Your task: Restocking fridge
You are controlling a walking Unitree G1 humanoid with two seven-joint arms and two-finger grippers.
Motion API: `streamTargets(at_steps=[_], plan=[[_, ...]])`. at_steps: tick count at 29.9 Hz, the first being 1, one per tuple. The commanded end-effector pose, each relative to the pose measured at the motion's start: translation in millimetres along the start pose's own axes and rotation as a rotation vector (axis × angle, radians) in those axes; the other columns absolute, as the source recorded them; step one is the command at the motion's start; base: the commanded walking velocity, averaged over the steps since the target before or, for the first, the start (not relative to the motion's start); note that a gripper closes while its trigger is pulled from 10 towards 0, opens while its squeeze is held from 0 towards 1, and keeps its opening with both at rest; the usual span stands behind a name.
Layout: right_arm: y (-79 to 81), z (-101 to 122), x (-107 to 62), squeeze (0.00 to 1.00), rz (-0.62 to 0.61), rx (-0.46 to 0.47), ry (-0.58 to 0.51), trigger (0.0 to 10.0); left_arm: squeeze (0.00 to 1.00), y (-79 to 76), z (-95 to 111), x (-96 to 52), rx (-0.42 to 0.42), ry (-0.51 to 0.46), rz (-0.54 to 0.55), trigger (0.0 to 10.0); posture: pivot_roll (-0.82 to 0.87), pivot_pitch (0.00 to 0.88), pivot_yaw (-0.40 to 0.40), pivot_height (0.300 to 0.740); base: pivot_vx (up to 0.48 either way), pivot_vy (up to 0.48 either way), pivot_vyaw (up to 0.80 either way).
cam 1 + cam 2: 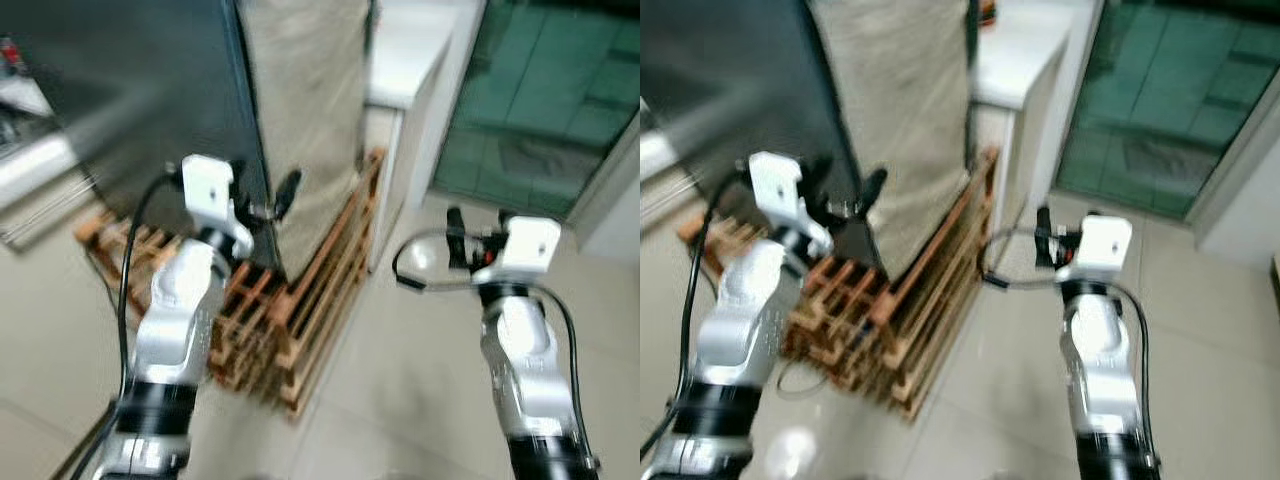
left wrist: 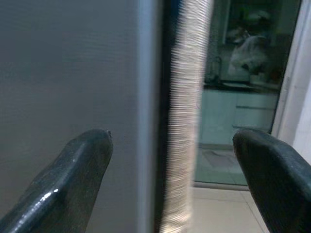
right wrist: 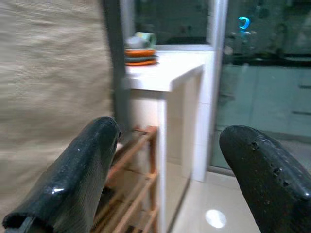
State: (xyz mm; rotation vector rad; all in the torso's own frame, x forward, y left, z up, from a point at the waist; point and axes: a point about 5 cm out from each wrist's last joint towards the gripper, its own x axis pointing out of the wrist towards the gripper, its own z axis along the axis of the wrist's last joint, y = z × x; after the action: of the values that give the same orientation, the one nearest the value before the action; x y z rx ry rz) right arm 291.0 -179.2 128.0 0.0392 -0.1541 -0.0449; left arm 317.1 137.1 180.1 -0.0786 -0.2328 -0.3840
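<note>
The fridge stands ahead on the left, with a dark grey door (image 1: 130, 90) and a beige cloth over its side. My left gripper (image 1: 268, 200) is raised at the fridge's front corner and is open. In the left wrist view its fingers (image 2: 77, 165) straddle the door's edge (image 2: 148, 97) without touching it. My right gripper (image 1: 468, 235) is held up to the right of the fridge, open and empty. It points toward the white counter (image 3: 165, 73). The views are blurred.
At the fridge's base a slatted wooden rack juts out onto the tiled floor (image 1: 400, 380). Behind stands a white counter (image 1: 410, 50) carrying orange plates (image 3: 141, 52). A green-tinted glass door (image 1: 540, 90) is at the right.
</note>
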Motion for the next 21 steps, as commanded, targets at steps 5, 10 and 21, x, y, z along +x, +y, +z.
streamTargets(at_steps=[5, 10, 21], plan=[[-5.1, 1.1, -3.4, 0.00, -0.020, -0.006, -0.007, 10.0, 0.00, -7.4, -2.5, -7.9, -0.027, 0.020, -0.091, 10.0, -0.09, 0.000, 0.028, 0.740, 0.000, 0.000, 0.00], [-7.3, 3.0, -2.7, 0.00, -0.034, -0.008, -0.014, 10.0, 0.00, -11.5, -4.2, -9.0, -0.035, 0.029, -0.097, 10.0, -0.09, 0.000, 0.021, 0.740, 0.000, 0.000, 0.00], [-10.0, 5.1, 0.8, 0.00, -0.049, -0.016, -0.008, 10.0, 0.00, -0.9, -4.7, -1.1, -0.069, 0.026, 0.022, 10.0, -0.10, 0.000, 0.016, 0.740, 0.000, 0.000, -0.58]])
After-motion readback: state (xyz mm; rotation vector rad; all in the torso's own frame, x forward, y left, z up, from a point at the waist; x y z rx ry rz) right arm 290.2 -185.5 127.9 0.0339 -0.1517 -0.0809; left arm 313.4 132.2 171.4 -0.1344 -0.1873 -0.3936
